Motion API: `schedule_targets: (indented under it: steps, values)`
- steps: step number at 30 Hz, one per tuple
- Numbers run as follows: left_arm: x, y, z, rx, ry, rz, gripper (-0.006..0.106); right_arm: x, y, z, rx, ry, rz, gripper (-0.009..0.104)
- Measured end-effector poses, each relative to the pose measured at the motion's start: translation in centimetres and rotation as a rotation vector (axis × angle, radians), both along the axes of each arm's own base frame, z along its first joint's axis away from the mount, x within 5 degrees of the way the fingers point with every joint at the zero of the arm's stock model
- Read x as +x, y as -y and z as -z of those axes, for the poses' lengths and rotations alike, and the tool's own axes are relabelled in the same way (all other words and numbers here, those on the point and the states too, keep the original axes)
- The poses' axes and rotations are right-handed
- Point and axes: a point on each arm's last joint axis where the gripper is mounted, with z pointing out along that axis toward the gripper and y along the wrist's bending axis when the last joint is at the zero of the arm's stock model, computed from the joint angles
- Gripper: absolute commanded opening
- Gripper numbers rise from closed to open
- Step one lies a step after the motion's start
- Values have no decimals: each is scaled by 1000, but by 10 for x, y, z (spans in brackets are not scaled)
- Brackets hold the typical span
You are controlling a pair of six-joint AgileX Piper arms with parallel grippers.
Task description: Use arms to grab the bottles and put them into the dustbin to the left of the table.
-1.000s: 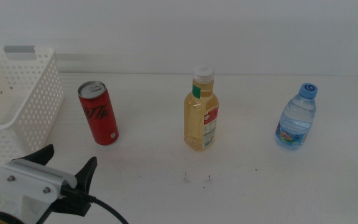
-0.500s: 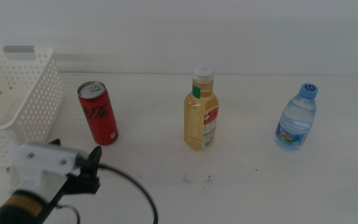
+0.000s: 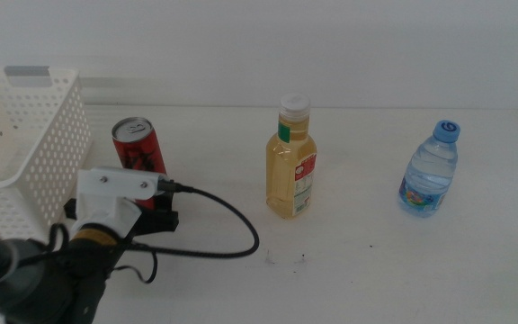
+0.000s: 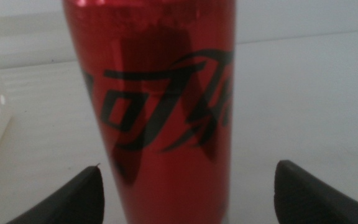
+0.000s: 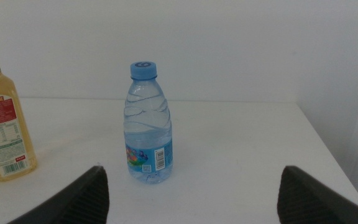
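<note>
Straddling red can (image 4: 160,106) | L gripper (image 4: 185,193) jaws apart | can base hidden by wrist | R gripper (image 5: 191,193) jaws apart

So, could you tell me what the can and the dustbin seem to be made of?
Can: likely metal, with a glossy red coat that shows reflections. Dustbin: probably moulded white plastic, matte, with regular holes in its walls.

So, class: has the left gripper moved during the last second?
Yes. The left gripper has advanced from the table's near edge to the red can, which now stands between its open jaws, beside the dustbin.
</note>
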Motion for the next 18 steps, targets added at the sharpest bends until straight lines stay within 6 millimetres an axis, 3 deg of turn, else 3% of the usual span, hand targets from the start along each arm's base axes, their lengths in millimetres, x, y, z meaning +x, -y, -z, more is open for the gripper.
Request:
schedule_targets:
  steps: [9, 18]
  values:
    - [34, -4, 11, 16, -8, -15, 94, 0, 0, 0, 0, 0, 0, 84]
    - [48, -5, 17, 34, -10, -6, 94, 0, 0, 0, 0, 0, 0, 84]
